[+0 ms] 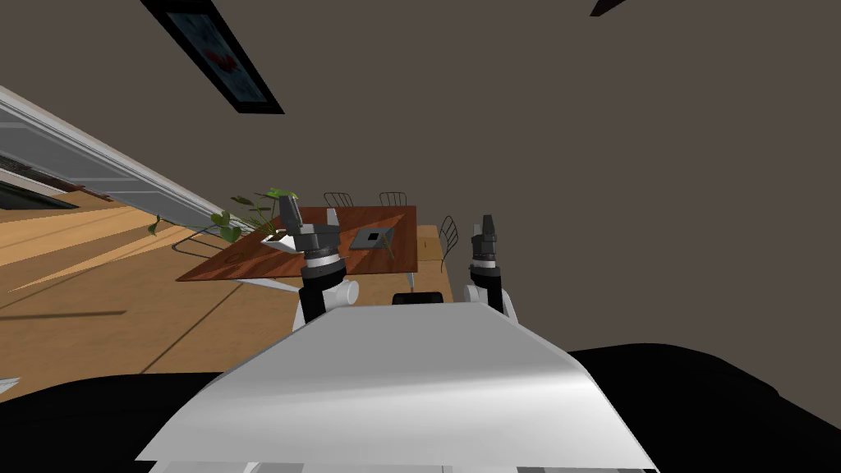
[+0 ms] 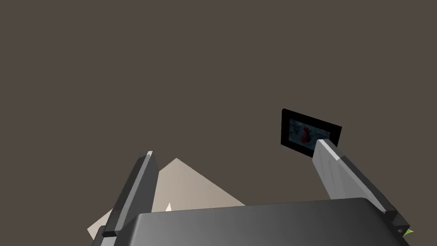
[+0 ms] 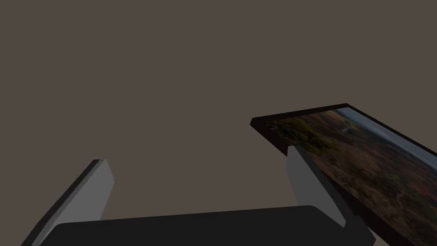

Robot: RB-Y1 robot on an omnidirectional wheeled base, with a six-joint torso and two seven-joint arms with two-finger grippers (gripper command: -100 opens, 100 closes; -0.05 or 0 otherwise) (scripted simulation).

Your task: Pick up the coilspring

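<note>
Coilspring too small to tell on table (image 1: 246, 264) — left claw (image 1: 287, 201), right claw (image 1: 488, 223) raised, both spread wide.

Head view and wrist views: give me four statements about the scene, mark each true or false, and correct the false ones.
1. The left gripper has its fingers open. True.
2. The right gripper is shut on a thing. False: its fingers stand open with nothing between them.
3. The table has a reddish-brown top. True.
4. The flat grey thing lies on the floor. False: it lies on the table.
</note>
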